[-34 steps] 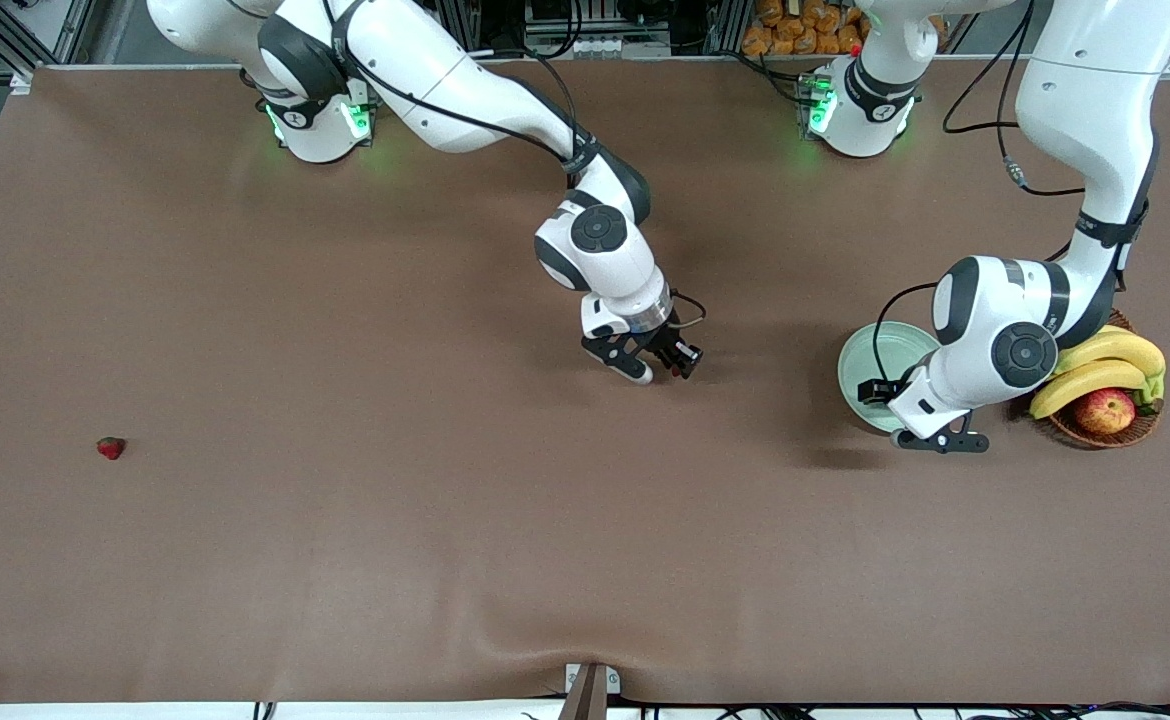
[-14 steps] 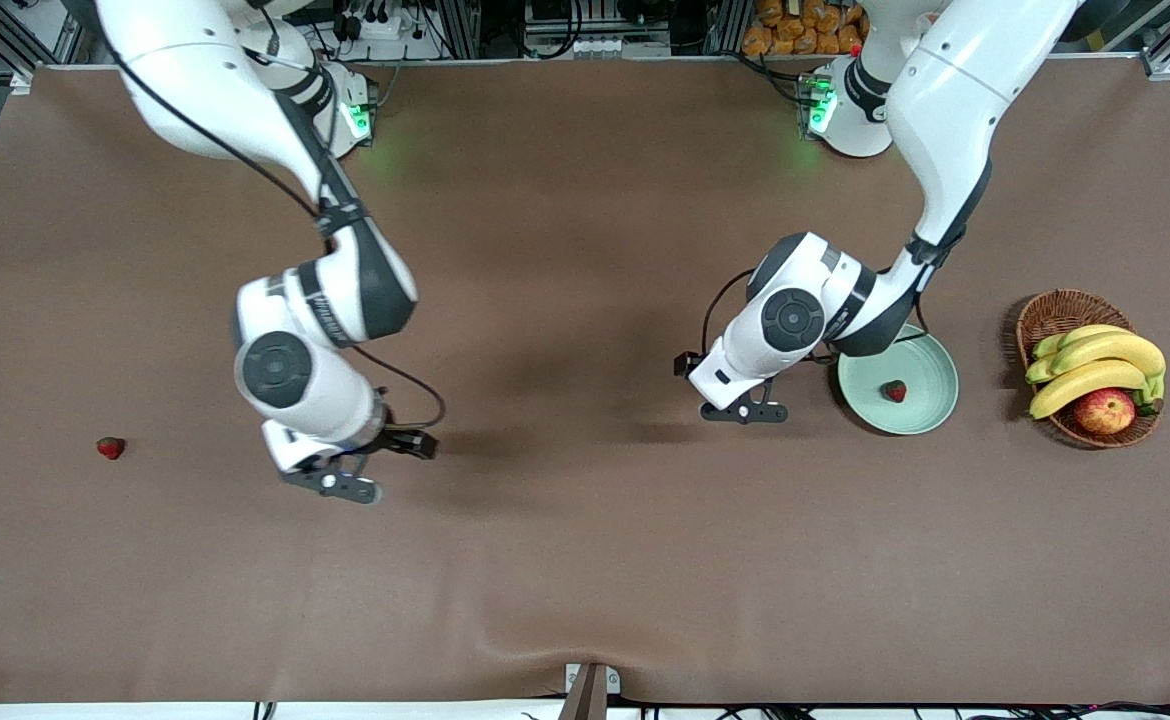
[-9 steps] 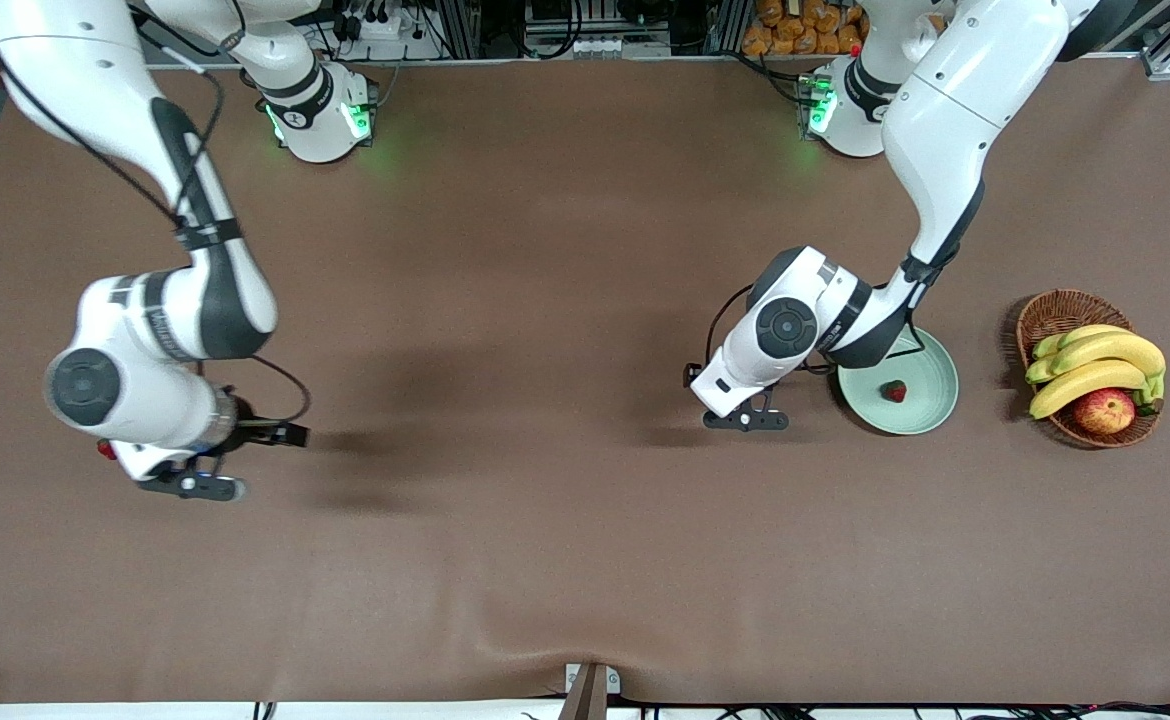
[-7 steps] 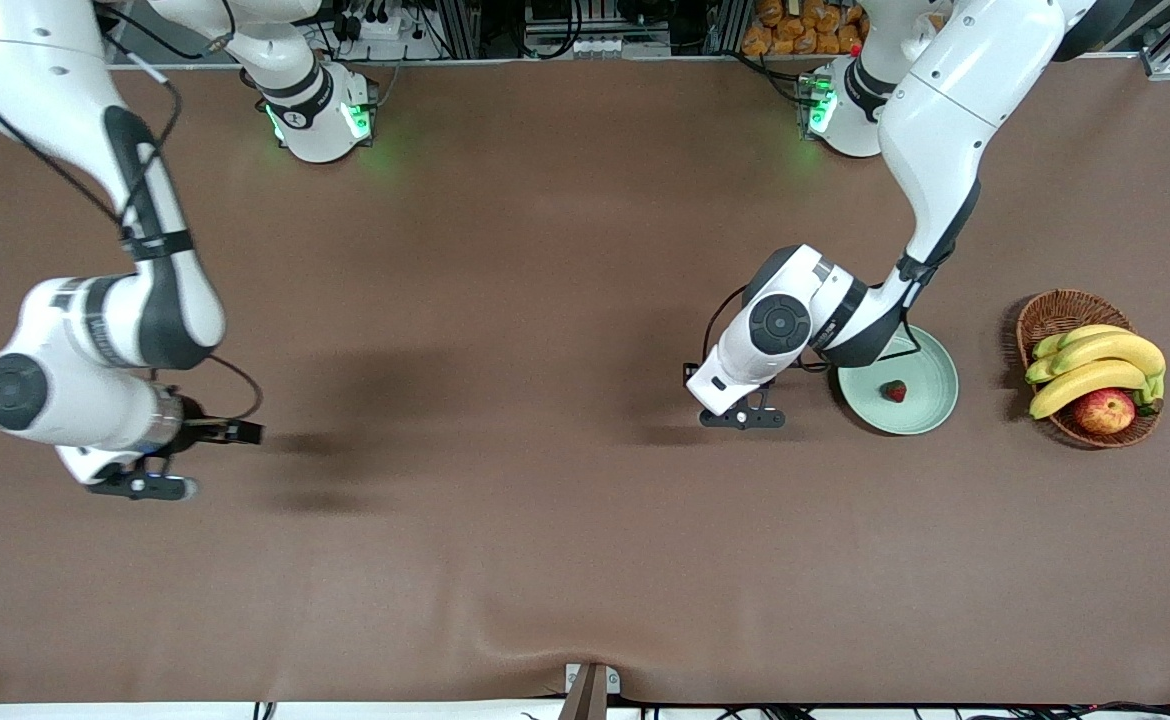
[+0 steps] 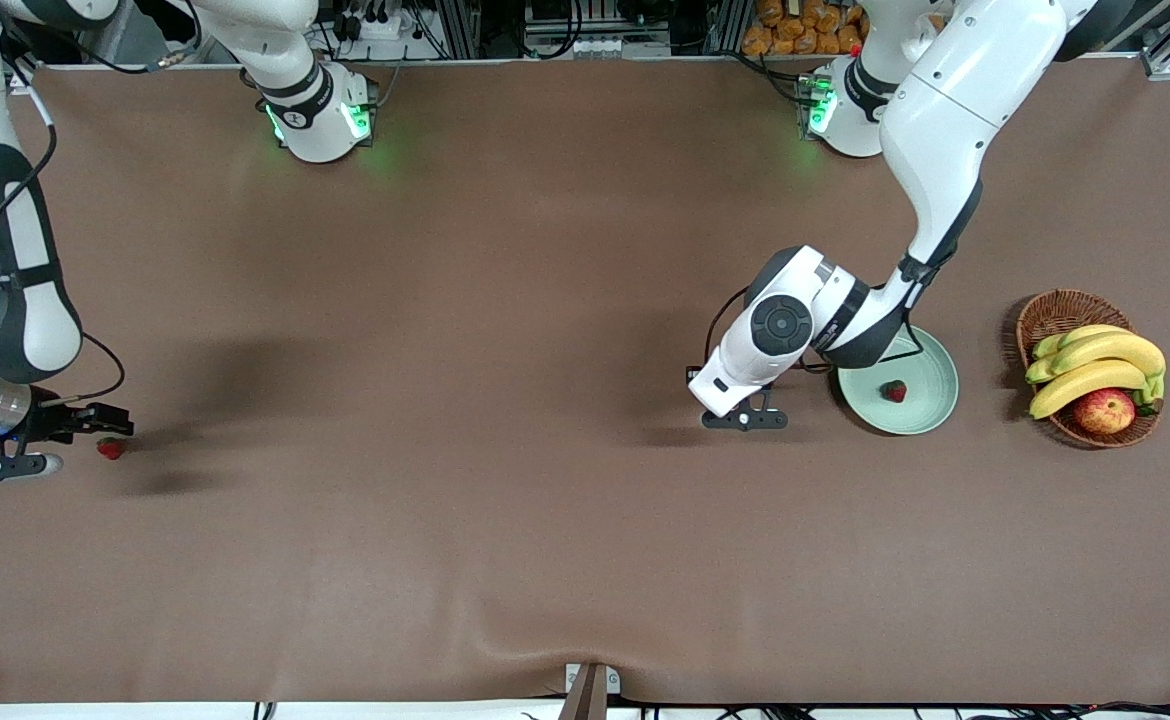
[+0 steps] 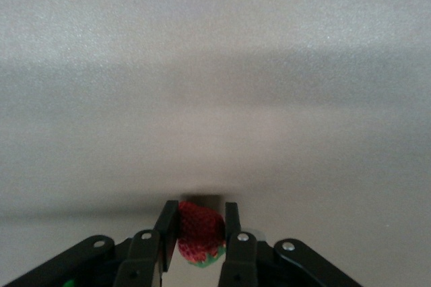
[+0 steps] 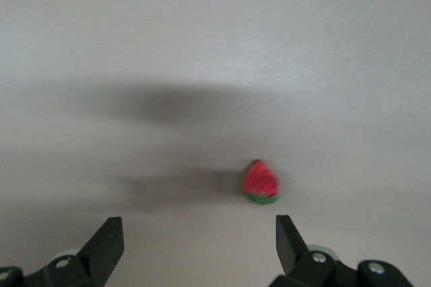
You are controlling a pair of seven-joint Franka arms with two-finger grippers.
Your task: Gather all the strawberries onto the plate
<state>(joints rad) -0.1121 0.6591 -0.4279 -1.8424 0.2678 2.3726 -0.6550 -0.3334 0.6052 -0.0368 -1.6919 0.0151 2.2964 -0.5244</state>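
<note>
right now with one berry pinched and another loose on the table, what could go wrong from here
The left end effector is shut on a strawberry only at its fingertips, so the berry could slip or get squashed on the way to the plate. The open right end effector hangs near the table edge with its strawberry off-centre toward one finger, so closing now may nudge it away. The plate is at the left arm's end of the table, a long carry.
</note>
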